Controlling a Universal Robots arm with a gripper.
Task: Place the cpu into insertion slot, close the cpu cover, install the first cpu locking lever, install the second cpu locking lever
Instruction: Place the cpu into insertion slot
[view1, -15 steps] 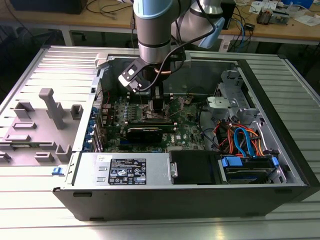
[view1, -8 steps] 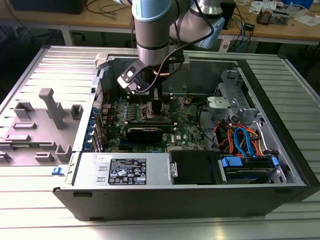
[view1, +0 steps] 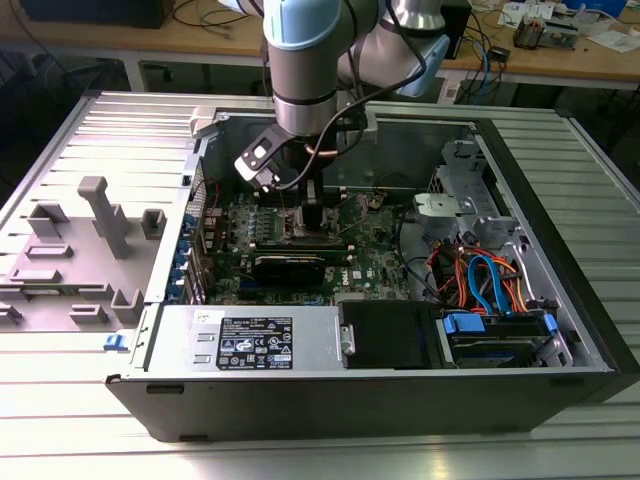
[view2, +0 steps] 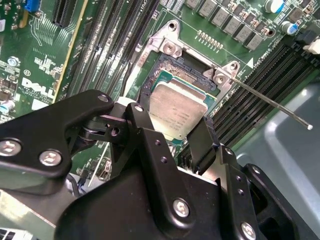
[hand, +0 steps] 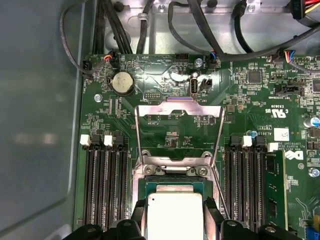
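Matt black end effector, dull metal cpu, shiny metal cpu cover, glossy circuit board

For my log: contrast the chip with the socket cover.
The chip is a solid grey square; the cover is an open frame. The chip sits between the jaws; the cover is swung back, untouched. Both are square, silvery metal.

The gripper clasps the cpu by two opposite edges with its black fingers, holding it over the insertion slot. Beyond the slot the cpu cover stands swung open on the green circuit board. Long black memory slots flank the socket on both sides. A round coin battery sits near the black cables.
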